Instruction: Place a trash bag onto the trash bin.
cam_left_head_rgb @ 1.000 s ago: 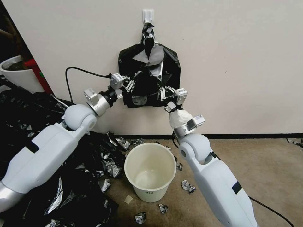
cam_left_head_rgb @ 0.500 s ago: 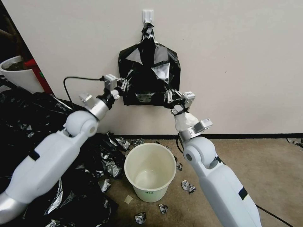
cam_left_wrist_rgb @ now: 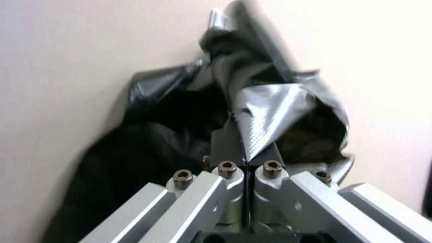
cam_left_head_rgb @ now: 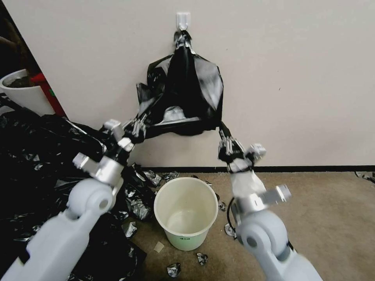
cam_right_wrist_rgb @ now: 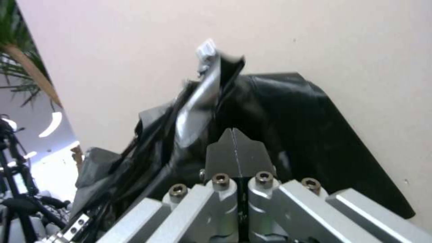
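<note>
A heap of black plastic sheeting (cam_left_head_rgb: 27, 187) is spread over the floor at the nine o'clock side of the head view. A square bundle of black bags (cam_left_head_rgb: 195, 93) is hung from a white wall hook (cam_left_head_rgb: 183, 19) at twelve o'clock.

From that bundle one trash bag (cam_left_head_rgb: 175, 123) is drawn outward, its glossy film pulled by the left gripper. The film is seen as a grey, creased sheet (cam_left_wrist_rgb: 265, 111) in the left wrist view and as loose black folds (cam_right_wrist_rgb: 198, 101) in the right wrist view.

The trash bin (cam_left_head_rgb: 186, 212), a cream round bucket, is stood upright on the brown floor at about six o'clock, below the bag and apart from it, between the two arms. Its mouth is bare.

The left gripper (cam_left_head_rgb: 137, 127) is raised at about ten o'clock of the bin, its fingers (cam_left_wrist_rgb: 225, 145) pressed together on the bag's edge. The right gripper (cam_left_head_rgb: 225, 136) is placed at about one o'clock of the bin, its fingers (cam_right_wrist_rgb: 234, 155) likewise closed tight, with nothing held in them.

Small crumpled scraps of film (cam_left_head_rgb: 174, 269) are scattered around the bin's base.
</note>
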You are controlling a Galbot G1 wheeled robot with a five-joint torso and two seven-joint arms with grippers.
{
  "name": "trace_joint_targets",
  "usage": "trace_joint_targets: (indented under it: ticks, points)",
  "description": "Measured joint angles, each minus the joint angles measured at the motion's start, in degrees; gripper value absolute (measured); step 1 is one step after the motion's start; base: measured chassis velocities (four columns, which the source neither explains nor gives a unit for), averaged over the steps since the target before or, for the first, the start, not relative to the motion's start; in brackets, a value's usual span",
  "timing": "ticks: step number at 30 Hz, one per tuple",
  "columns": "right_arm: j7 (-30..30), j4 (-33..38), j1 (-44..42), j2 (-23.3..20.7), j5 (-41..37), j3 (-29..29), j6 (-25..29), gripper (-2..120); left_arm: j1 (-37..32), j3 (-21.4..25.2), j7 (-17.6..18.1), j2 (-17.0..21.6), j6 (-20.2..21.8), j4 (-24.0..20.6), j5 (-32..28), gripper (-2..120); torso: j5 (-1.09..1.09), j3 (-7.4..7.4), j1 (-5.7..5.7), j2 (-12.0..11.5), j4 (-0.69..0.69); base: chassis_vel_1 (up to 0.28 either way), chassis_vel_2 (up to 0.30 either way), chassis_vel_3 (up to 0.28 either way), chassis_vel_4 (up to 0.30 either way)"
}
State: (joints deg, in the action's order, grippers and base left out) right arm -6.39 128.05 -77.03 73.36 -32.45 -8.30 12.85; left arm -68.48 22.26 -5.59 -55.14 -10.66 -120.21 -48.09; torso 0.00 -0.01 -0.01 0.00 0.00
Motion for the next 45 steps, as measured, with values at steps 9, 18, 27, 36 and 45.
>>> trace_joint_targets:
  ticks: [9,18,27,36,45]
  points:
    - [1.36,-3.45,0.38,-1.02,5.13,-0.38,-0.89,0,-1.76,0.50,-0.26,-2.62,-0.19,-1.02,0.89,0,0.00,0.01,0.00,0.00,0.00,0.000,0.000,0.000,0.000]
    - [3.13,-9.63,8.07,-1.05,14.78,0.61,-4.42,28,0.45,-0.67,-0.23,-3.27,0.30,1.10,0.52,0,0.00,0.01,0.00,0.00,0.00,0.000,0.000,0.000,0.000]
    - [3.33,-5.85,21.74,-6.53,14.93,5.96,-14.30,61,1.40,-1.67,-0.23,-4.44,1.23,1.59,0.62,0,0.00,0.01,0.00,0.00,-0.01,0.000,0.000,0.000,0.000]
    - [-2.53,-12.54,39.17,-10.26,15.32,14.44,-22.53,92,2.75,-2.28,-0.23,-5.28,1.36,2.98,0.79,0,0.00,0.02,0.01,0.00,0.01,0.000,0.000,0.000,0.000]
    - [-4.30,-11.43,42.37,-13.37,23.06,17.03,-38.86,100,2.75,-1.90,-0.24,-5.49,1.36,2.53,0.80,0,0.00,0.02,0.01,0.00,-0.01,0.000,0.000,0.000,0.000]
